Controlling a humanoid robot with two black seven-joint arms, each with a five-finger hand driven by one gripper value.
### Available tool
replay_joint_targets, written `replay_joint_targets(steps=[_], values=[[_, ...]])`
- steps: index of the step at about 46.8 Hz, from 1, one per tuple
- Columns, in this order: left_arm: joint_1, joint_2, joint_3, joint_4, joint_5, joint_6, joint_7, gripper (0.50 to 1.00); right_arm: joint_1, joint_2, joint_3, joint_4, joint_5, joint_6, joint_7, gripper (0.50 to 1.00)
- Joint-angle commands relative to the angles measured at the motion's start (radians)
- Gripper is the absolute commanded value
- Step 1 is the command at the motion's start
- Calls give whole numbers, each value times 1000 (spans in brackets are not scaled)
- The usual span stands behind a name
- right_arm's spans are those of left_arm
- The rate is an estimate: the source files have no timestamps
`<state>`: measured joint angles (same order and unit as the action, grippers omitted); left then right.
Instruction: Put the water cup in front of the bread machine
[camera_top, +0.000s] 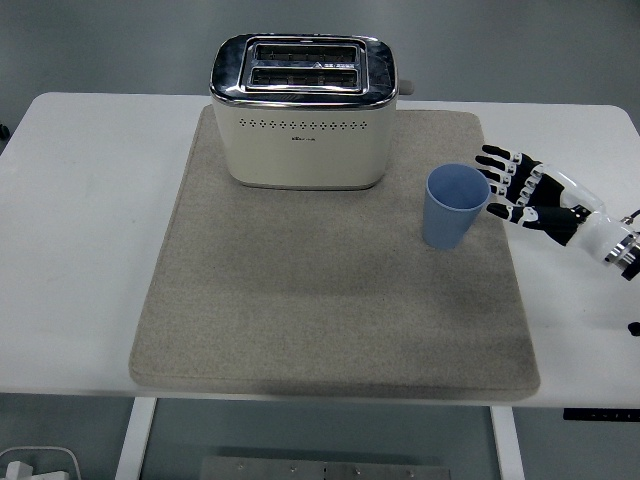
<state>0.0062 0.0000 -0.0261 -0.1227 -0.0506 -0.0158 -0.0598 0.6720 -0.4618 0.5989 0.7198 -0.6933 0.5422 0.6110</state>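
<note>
A blue water cup (455, 205) stands upright on the right part of the beige mat (330, 300), to the right of and slightly nearer than the cream and chrome bread machine (303, 112). My right hand (505, 185) comes in from the right edge with its fingers (497, 167) spread, open and holding nothing. It is just to the right of the cup, a small gap away. The left arm does not show.
The mat lies on a white table (80, 220). The stretch of mat in front of the bread machine is bare. Below the table's near edge, a white object shows on the floor (40, 465).
</note>
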Motion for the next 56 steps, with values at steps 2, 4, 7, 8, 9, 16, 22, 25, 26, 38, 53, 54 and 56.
replay_joint_targets(steps=[2, 4, 7, 8, 9, 16, 22, 25, 26, 38, 53, 54, 56], values=[[0, 0, 0, 0, 0, 0, 0, 1000, 0, 17, -2, 0, -8, -15, 0, 926], [0, 0, 0, 0, 0, -1, 0, 1000, 1, 21, -2, 0, -8, -16, 0, 926], [0, 0, 0, 0, 0, 0, 0, 1000, 0, 25, -2, 0, -8, -15, 0, 926], [0, 0, 0, 0, 0, 0, 0, 1000, 0, 26, -2, 0, -8, -15, 0, 926], [0, 0, 0, 0, -2, 0, 0, 1000, 0, 26, -2, 0, -8, -15, 0, 926], [0, 0, 0, 0, -2, -1, 0, 1000, 0, 29, -5, 0, -8, -15, 0, 926], [0, 0, 0, 0, -2, -1, 0, 1000, 0, 46, -10, 0, -11, -21, 0, 926], [0, 0, 0, 0, 0, -1, 0, 1000, -2, 48, -10, 0, -15, -31, 0, 926], [0, 0, 0, 0, -2, 0, 0, 1000, -2, 51, -10, 0, -17, -33, 0, 926], [0, 0, 0, 0, 0, -1, 0, 1000, -2, 69, -10, 0, -23, -38, 0, 926], [0, 0, 0, 0, 0, 0, 0, 1000, -2, 91, -10, 0, -23, -54, 0, 926], [0, 0, 0, 0, -2, 0, 0, 1000, -2, 92, -11, 0, -23, -59, 0, 926], [0, 0, 0, 0, -2, -1, 0, 1000, -2, 98, -16, 0, -23, -68, 0, 926]])
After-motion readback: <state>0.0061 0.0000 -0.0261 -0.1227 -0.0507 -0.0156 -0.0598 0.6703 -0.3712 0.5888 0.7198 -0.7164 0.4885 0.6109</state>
